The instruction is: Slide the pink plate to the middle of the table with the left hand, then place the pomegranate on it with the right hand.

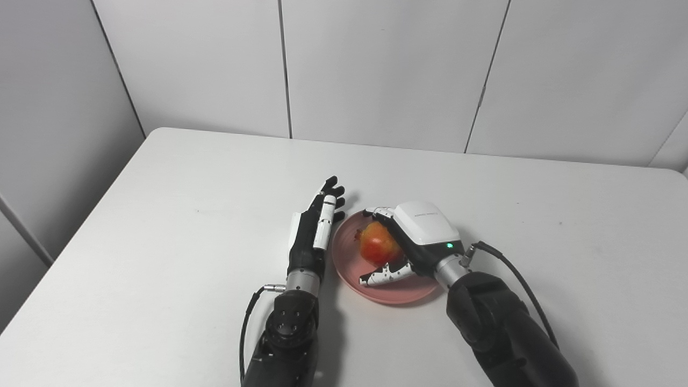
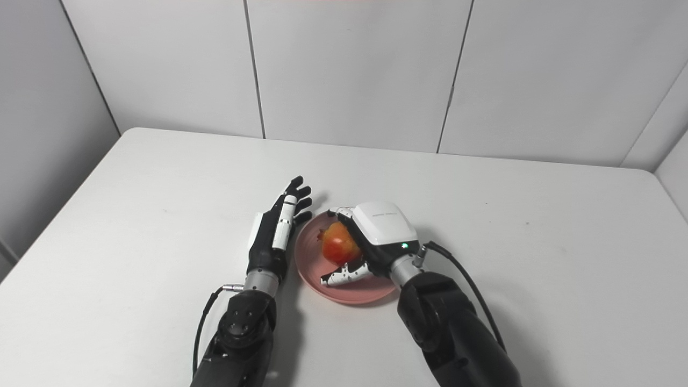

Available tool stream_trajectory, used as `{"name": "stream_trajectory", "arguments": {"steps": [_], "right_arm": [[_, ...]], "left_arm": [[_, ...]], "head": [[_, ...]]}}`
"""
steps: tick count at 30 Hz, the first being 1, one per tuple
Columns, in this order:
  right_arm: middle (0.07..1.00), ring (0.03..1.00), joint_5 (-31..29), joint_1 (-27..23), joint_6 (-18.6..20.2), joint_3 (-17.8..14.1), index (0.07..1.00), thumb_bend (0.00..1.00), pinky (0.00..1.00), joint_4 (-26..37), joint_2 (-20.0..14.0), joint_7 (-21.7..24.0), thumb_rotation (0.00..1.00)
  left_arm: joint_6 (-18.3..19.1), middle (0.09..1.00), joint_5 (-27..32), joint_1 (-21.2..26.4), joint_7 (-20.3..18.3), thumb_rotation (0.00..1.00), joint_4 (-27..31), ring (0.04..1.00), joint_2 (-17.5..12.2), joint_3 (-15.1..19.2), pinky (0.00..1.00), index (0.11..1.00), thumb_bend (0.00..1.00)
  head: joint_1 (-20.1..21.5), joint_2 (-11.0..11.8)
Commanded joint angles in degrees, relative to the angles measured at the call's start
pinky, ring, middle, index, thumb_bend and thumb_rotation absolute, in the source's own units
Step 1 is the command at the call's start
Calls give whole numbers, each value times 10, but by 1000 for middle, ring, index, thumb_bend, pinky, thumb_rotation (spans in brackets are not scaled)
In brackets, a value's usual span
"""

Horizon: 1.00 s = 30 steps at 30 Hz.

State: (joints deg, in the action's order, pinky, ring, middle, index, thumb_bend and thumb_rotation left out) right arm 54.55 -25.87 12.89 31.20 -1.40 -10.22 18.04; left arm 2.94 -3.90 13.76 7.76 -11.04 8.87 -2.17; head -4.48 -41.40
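The pink plate (image 1: 344,258) lies near the middle of the white table. A red-orange pomegranate (image 1: 379,244) is over the plate, inside my right hand (image 1: 414,239). The right hand is curled round it, fingers behind and thumb in front; I cannot tell whether the fruit rests on the plate. My left hand (image 1: 314,223) is open, fingers straight and pointing away, standing on its side beside the plate's left rim. In the right eye view the same layout shows: plate (image 2: 309,260), pomegranate (image 2: 338,244), right hand (image 2: 379,236), left hand (image 2: 277,226).
The white table (image 1: 188,215) reaches to a grey panelled wall at the back. A black cable runs from my right wrist (image 1: 510,269). The table's left edge drops away at the picture's left side.
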Motion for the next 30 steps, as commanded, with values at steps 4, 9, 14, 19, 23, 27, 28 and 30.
{"name": "stream_trajectory", "arguments": {"steps": [4, 9, 14, 19, 23, 27, 28, 30], "right_arm": [[841, 826, 1, -20, 3, -14, 845, 854, 787, 21, 5, 4, 513], [850, 834, -11, -21, 1, -27, 857, 866, 784, 38, 3, 18, 532], [861, 840, -25, -25, -2, -47, 877, 896, 804, 71, -4, 28, 551], [838, 810, -57, -22, -28, -80, 882, 935, 785, 108, -8, 3, 564], [858, 822, -85, -21, -30, -109, 882, 941, 767, 138, -6, -12, 556], [855, 791, -129, -15, -50, -139, 881, 931, 703, 155, -7, -36, 582], [853, 793, -143, -11, -60, -147, 879, 930, 708, 155, -6, -47, 593], [858, 810, -168, -1, -75, -164, 878, 925, 730, 156, -2, -67, 616]], "left_arm": [[-7, 887, -4, 20, 0, 1000, 4, 883, 5, -5, 840, 880, 387], [-12, 888, -3, 20, -2, 1000, 1, 884, 4, -5, 843, 880, 393], [-3, 885, -5, 19, 2, 1000, 6, 878, 4, -4, 832, 878, 392], [1, 886, -14, 19, 1, 1000, 7, 882, -1, -7, 859, 880, 409], [-6, 888, -11, 18, 0, 1000, 5, 887, -1, -5, 852, 876, 396], [-15, 883, -2, 18, 1, 1000, 1, 886, 3, 1, 829, 867, 390], [-17, 883, -1, 18, 0, 1000, 1, 884, 3, 2, 826, 866, 390], [-18, 883, -1, 17, 0, 1000, 2, 878, 2, 1, 822, 864, 389]], "head": [[0, 1], [0, 1], [5, 4], [9, 6], [11, 6], [15, 9], [16, 10], [21, 12]]}}
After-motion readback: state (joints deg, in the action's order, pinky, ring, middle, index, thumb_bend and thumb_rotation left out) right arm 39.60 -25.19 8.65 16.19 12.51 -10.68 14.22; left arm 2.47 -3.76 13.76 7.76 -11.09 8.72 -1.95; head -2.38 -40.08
